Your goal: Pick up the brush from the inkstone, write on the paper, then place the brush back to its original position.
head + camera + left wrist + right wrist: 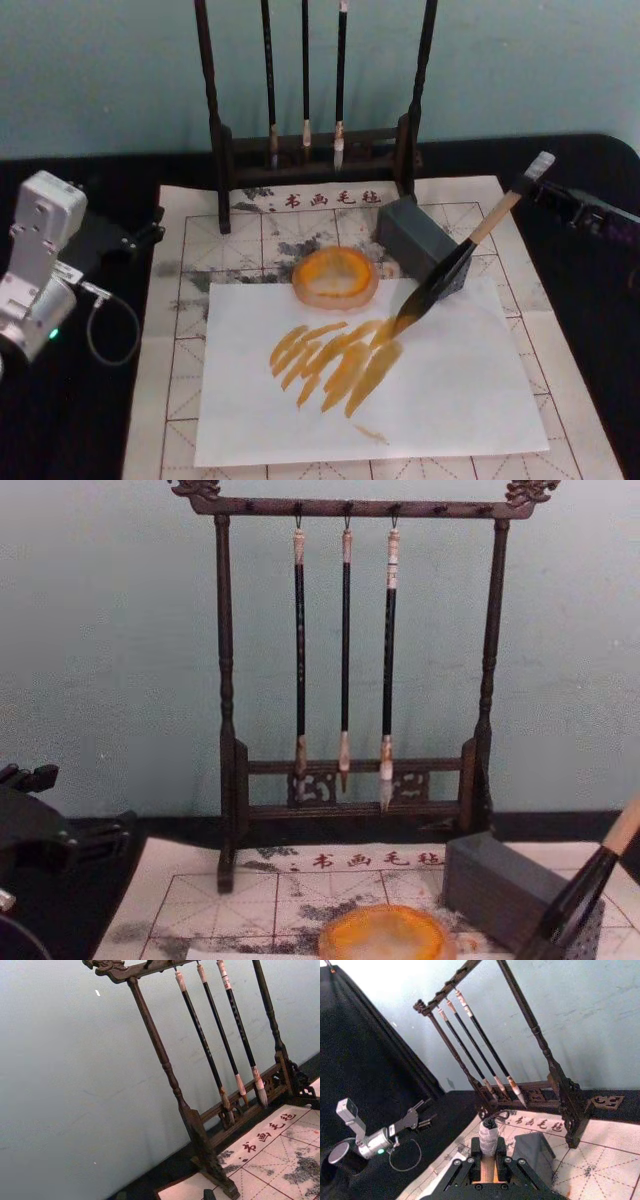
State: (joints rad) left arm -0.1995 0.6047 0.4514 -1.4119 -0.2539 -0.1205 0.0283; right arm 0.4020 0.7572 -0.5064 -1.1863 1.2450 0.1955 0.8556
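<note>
The brush (470, 250) has a pale wooden handle and slants down from the right. Its dark bushy tip touches the white paper (440, 400) beside a fan of orange strokes (335, 362). My right gripper (548, 190) is shut on the white cord-wrapped end of the brush (488, 1136), which sits between its fingers (506, 1156). The grey block inkstone (412, 235) stands just behind the brush, with nothing resting on it. The chest view shows the brush (590, 885) in front of the inkstone (495, 880). My left gripper (155, 228) is parked open at the table's left.
An orange round dish (335, 276) sits at the paper's far edge. A dark wooden rack (315, 150) with three thin hanging brushes (345, 650) stands at the back. A gridded felt mat (190, 300) lies under the paper. A loose cable (110, 330) loops by the left arm.
</note>
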